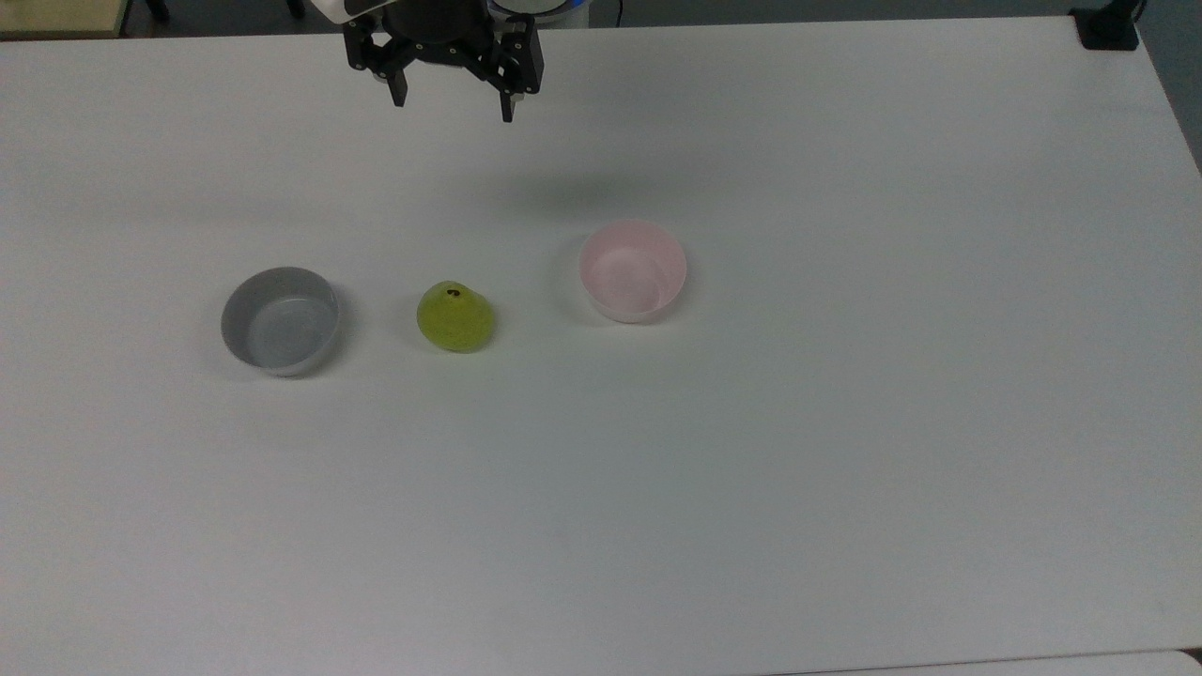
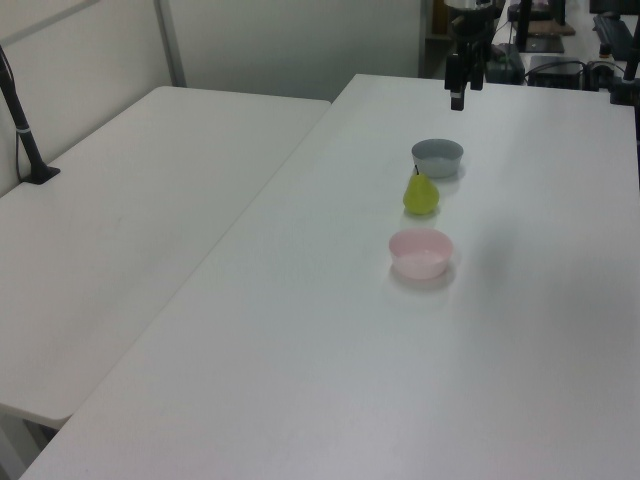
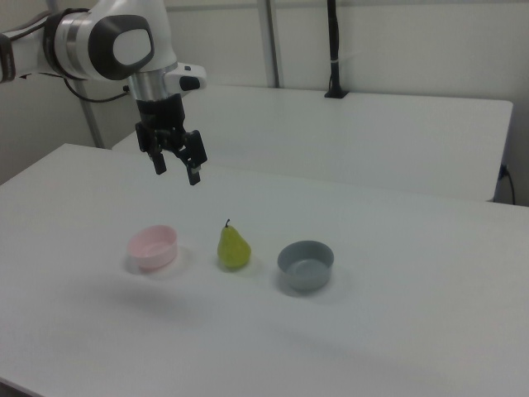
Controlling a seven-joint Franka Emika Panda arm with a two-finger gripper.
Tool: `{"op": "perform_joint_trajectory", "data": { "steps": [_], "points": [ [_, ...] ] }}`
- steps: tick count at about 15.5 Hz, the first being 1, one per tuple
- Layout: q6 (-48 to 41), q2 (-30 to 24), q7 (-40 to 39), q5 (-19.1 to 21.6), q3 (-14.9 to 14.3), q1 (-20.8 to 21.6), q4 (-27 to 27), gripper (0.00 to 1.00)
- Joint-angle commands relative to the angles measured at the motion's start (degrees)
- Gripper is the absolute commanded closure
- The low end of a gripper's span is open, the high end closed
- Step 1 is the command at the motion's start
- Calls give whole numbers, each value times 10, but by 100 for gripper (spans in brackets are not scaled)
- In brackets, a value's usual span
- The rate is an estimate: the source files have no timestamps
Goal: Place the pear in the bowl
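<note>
The yellow-green pear (image 1: 455, 317) (image 2: 420, 193) (image 3: 233, 246) stands upright on the white table, between two bowls. In the top view the pale pink bowl (image 1: 632, 270) (image 2: 421, 252) (image 3: 154, 246) sits to the pear's right, and nothing lies in it. My gripper (image 1: 453, 106) (image 2: 456, 101) (image 3: 176, 171) hangs high over the table's far edge in the top view, well apart from the pear. It is open, with nothing between its black fingers.
A grey bowl (image 1: 280, 320) (image 2: 437, 156) (image 3: 306, 265) stands on the pear's other side, at the top view's left. A second white table (image 2: 130, 200) adjoins at the left view's left. A black post (image 3: 332, 50) stands at the back.
</note>
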Motion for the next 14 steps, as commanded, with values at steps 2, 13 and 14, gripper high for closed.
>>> {"op": "perform_joint_trajectory", "data": {
  "steps": [2,13,14],
  "points": [
    [-9,9,-27,1,-2,1,18,0],
    [131,89,-109,0,-34,28,19,0],
    [153,106,-126,0,-42,38,14,0]
  ]
}}
